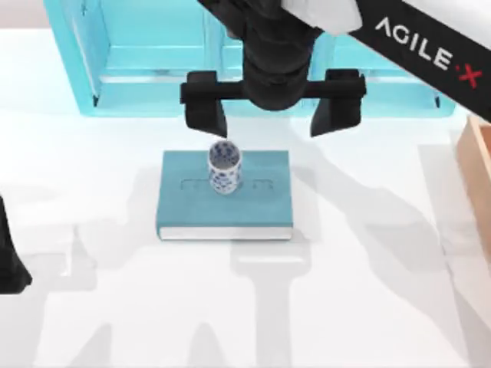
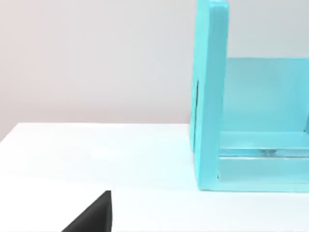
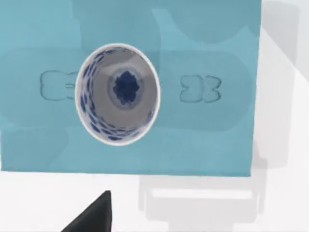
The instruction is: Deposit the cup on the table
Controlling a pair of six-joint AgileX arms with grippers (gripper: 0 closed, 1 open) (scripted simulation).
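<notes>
1. White glossy bench [image 1: 368, 307] is carrying a teal book [image 1: 261, 207] at centre, with a light-blue cabinet [image 1: 153, 46] standing at the far edge and a wooden edge [image 1: 477, 153] poking in at the right.
2. You're looking at the cup [image 1: 224, 167] standing upright on the book's cover, mouth up, not yet on the bench itself.
3. Right jaws [image 1: 272, 115] are hanging spread wide above the book's far edge; nothing is sitting between them.
4. Key relation: the cup is lying just toward the near side of the jaws' gap and closer to the finger on the top view's left than to the other. Its long axis is running vertical, so you'd likely be coming straight down after shifting over it.
5. Right wrist view is looking nearly straight into the cup [image 3: 118, 94], which suggests alignment is close.
6. Right arm is clearly nearer; left arm [image 1: 9, 261] is sitting parked at the left edge.
7. Left jaws: can't tell their state. How high the right jaws are riding above the cup's rim is hard to judge.
</notes>
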